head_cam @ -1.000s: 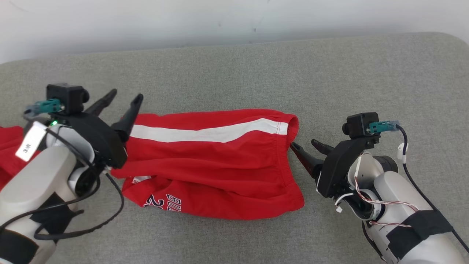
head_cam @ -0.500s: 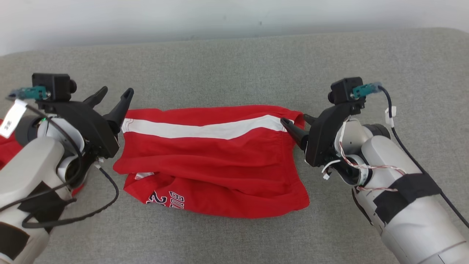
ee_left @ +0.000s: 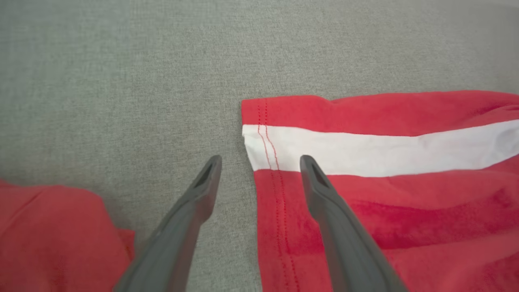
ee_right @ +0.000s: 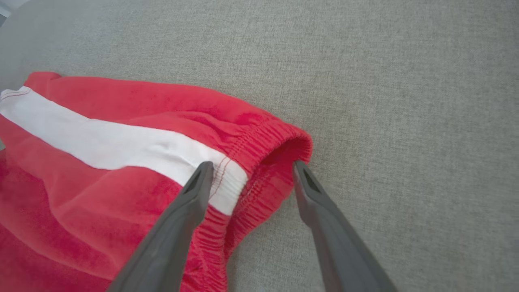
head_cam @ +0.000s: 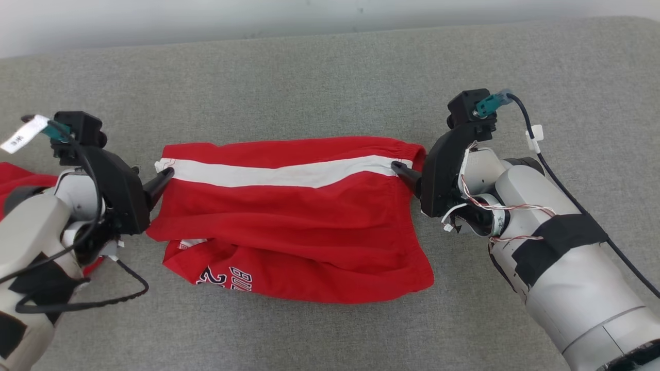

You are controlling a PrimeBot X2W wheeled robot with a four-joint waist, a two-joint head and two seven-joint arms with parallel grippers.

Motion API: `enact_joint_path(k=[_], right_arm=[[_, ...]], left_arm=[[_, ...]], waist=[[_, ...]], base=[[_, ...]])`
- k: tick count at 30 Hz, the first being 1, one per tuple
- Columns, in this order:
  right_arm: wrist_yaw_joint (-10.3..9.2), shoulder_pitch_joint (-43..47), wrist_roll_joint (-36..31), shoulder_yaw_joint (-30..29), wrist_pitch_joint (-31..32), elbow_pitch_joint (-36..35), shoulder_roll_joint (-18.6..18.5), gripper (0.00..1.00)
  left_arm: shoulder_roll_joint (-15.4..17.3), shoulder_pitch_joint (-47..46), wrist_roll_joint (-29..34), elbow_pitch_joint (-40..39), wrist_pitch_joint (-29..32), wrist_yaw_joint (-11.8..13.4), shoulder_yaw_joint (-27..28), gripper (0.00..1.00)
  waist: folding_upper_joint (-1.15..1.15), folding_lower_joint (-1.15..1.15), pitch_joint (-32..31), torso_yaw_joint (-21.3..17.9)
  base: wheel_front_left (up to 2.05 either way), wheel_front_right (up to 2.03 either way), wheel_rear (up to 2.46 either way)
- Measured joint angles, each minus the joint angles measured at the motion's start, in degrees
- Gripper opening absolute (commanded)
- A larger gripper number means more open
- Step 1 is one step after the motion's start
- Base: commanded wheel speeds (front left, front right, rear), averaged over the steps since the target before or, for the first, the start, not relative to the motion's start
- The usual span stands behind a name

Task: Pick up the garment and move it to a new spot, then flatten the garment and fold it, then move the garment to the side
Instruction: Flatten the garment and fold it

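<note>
The widest thing before me is the grey cushion (head_cam: 330, 72), which takes almost the whole head view. The red shorts (head_cam: 289, 216) lie in the middle of it, long side across the frame. A second red cloth (head_cam: 20, 175) shows at the left edge, apart from the shorts. One second ago my left gripper (ee_left: 260, 160) stood raised over the left end of the shorts, and my right gripper (ee_right: 252, 164) was lower, beside the middle of the right edge. Now both have come to the two upper corners. The camera has also tipped a little, so not all of that shift is the arms. Both claws have stayed fully spread and neither has hold of anything. The white stripe (head_cam: 278, 175) runs along the upper part of the shorts, and each claw points at one end of it. In the right wrist view one finger lies over the stripe end on the gathered waistband (ee_right: 259, 134), the other just beside its opening. In the left wrist view the fingers stand on both sides of the stitched hem (ee_left: 263, 134). I judge the reach is nearly finished and that closing on both corners together comes next.
</note>
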Motion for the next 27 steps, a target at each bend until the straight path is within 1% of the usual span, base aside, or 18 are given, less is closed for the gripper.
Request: enact_joint_path(k=[4,12,13,14,15,16,20,22,27], right_arm=[[0.00,-1.6,-0.2,1.1,1.0,2.0,0.4,1.00],[0.01,-3.1,-0.1,2.3,2.5,5.2,0.7,1.00],[0.01,-3.1,0.1,2.4,2.5,5.4,0.7,0.88],[0.13,-3.1,0.5,2.5,2.5,5.6,0.7,0.27],[0.36,-3.2,0.8,2.6,2.7,5.8,0.8,0.00],[0.53,-3.3,1.1,2.6,2.8,6.0,0.8,0.00],[0.65,-4.6,1.3,2.9,2.9,6.6,1.0,0.00],[1.04,-5.2,1.8,2.9,2.8,6.8,1.0,0.00],[1.10,-5.7,3.2,4.4,2.0,6.8,1.0,0.00]], left_arm=[[-0.1,-1.3,-1.3,1.6,3.2,0.0,-0.2,1.00],[-1.2,-2.1,-3.0,2.8,7.3,0.0,-0.6,1.00],[-1.2,-2.1,-3.0,2.7,7.6,0.0,-0.8,1.00],[-1.1,-2.1,-3.0,2.7,7.6,0.0,-0.9,0.75],[-1.1,-2.2,-3.0,2.8,7.5,0.0,-0.8,0.09],[-1.0,-2.3,-3.0,2.7,7.5,0.0,-1.0,0.00],[-0.4,-3.9,-3.0,2.4,7.3,0.0,-1.3,0.00],[-0.3,-4.3,-3.0,2.3,6.9,0.0,-1.3,0.00],[-0.3,-4.5,-3.1,1.9,6.6,0.0,-1.5,0.00]], waist=[[0.00,-0.01,0.5,-0.5],[0.00,-0.01,1.4,-0.8],[0.00,-0.01,1.4,-0.8],[0.00,0.00,1.5,-0.8],[0.00,-0.01,1.6,-0.8],[0.00,-0.01,1.6,-0.7],[0.00,-0.01,1.9,-0.7],[0.00,0.00,2.0,-0.6],[0.00,0.00,2.1,-0.4]], base=[[0.00,0.00,0.00],[0.00,0.00,0.00],[0.00,0.00,0.00],[0.00,0.00,0.00],[0.00,0.00,0.00],[0.00,0.00,0.00],[0.00,0.00,0.00],[0.00,0.00,0.00],[0.00,0.00,0.00]])
